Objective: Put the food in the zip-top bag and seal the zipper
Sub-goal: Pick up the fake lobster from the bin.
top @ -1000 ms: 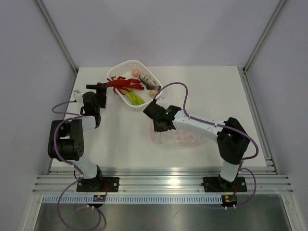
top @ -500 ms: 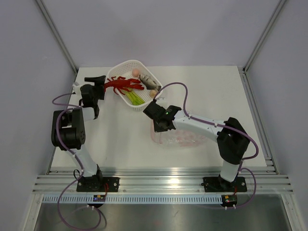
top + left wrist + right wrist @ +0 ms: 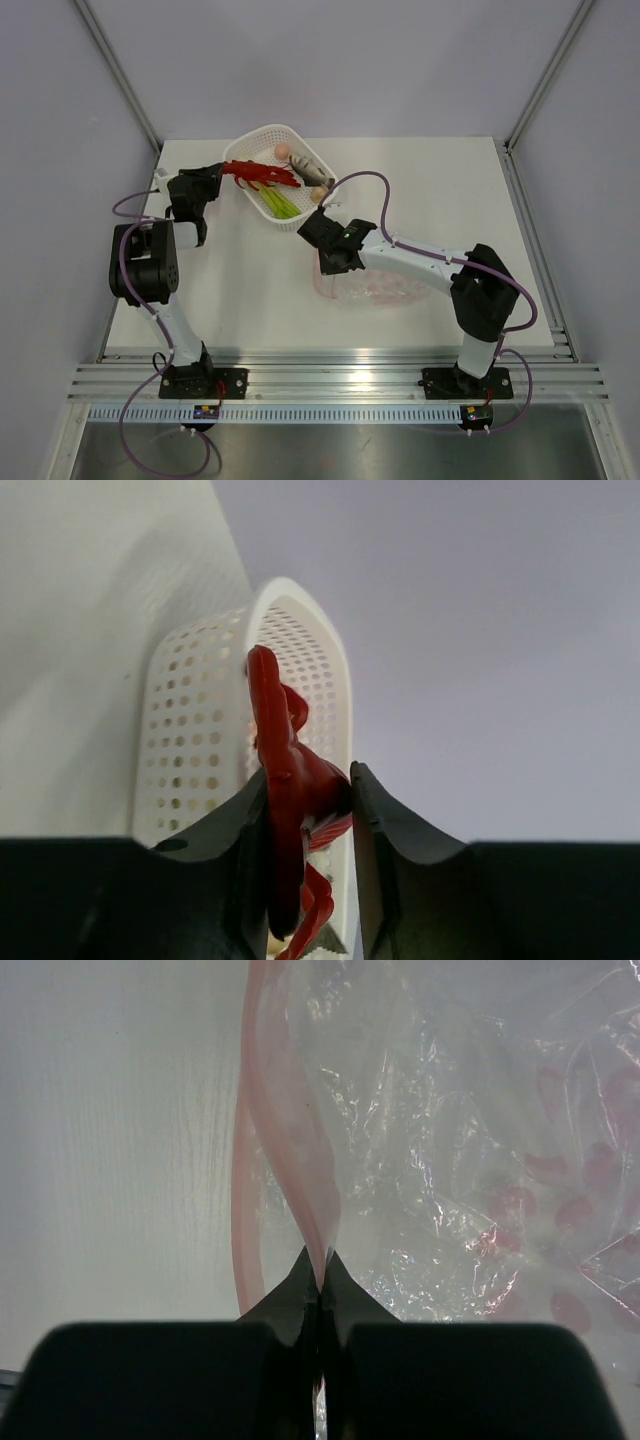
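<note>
I have the red lobster [image 3: 290, 780] pinched between the fingers of the left gripper [image 3: 305, 792], at the left side of the white basket [image 3: 262, 133], where the grey fish [image 3: 310, 167] and green vegetable [image 3: 282, 205] lie. The clear bag [image 3: 380, 288] is on the table [image 3: 440, 180] near the basket, with one edge held up. The right gripper [image 3: 320, 1260] is squeezed tight on the bag's zipper [image 3: 285, 1150] edge.

I can read no words, numbers or brand marks anywhere. The small tags [image 3: 208, 411] by my bases [image 3: 200, 383] are too tiny to read.
</note>
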